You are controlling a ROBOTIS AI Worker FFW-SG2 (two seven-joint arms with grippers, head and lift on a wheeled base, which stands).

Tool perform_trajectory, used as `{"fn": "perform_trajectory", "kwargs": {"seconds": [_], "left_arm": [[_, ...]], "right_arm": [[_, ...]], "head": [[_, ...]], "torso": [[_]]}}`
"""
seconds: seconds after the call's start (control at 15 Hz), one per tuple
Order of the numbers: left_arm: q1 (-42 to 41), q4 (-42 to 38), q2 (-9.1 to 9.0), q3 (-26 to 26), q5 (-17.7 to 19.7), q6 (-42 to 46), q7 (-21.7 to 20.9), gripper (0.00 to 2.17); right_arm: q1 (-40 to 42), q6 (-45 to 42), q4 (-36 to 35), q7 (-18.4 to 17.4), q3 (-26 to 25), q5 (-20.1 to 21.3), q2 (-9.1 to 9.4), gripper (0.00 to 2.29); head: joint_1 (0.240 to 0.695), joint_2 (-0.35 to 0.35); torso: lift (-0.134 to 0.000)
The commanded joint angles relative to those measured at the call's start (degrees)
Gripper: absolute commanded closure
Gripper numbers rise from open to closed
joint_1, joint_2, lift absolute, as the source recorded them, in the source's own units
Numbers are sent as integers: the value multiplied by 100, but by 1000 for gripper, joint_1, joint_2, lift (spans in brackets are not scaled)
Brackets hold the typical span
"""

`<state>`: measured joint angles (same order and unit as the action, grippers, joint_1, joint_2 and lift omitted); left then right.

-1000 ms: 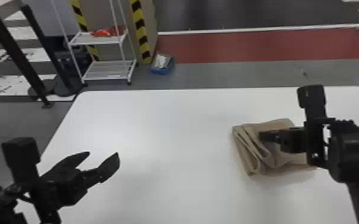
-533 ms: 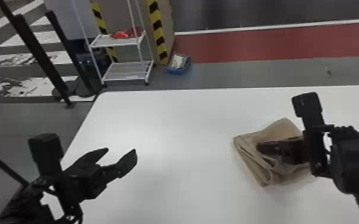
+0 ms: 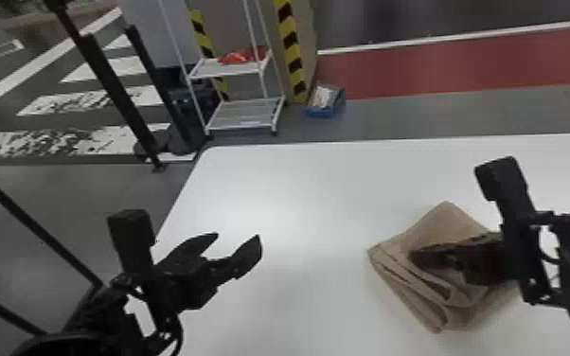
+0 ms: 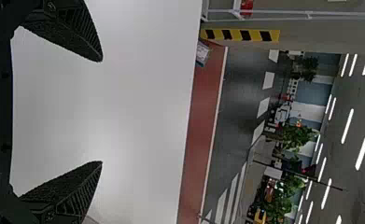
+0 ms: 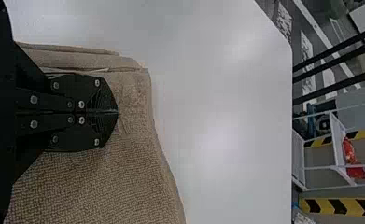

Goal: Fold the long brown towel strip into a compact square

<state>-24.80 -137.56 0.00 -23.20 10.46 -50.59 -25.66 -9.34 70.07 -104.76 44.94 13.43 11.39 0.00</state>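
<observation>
The folded brown towel (image 3: 445, 222) lies on the right part of the white table, its layered edges facing left and front. Over its middle is my right gripper (image 3: 414, 258), the tips down at the cloth. In the right wrist view the same gripper (image 5: 117, 112) has its two fingers pressed together above the towel (image 5: 101, 186), with no cloth visible between them. My left gripper (image 3: 236, 236) hangs over the table's left part, away from the towel. Its fingers stand wide apart in the left wrist view, with nothing at the gripper (image 4: 101, 112).
The white table (image 3: 298, 189) has its left edge beside my left arm. Beyond its back edge stand a white shelf rack (image 3: 246, 113) holding something red, and a blue box (image 3: 324, 102) on the floor. Dark posts (image 3: 109, 85) rise at the back left.
The head view has swung left, so the scene sits farther right in it. The towel has turned counterclockwise under my right gripper. My left gripper has stayed open.
</observation>
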Motion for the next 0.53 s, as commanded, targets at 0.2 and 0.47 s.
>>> {"fn": "perform_trajectory", "kwargs": {"seconds": [0.2, 0.47], "left_arm": [[133, 80, -15, 17, 0, 0, 0, 103], [256, 194, -9, 17, 0, 0, -9, 103]], "right_arm": [[319, 1023, -1205, 411, -684, -252, 5, 1895], [1197, 1691, -2189, 595, -1440, -269, 5, 1895]], "head": [[695, 335], [695, 305]], "torso": [[-128], [-128]]}}
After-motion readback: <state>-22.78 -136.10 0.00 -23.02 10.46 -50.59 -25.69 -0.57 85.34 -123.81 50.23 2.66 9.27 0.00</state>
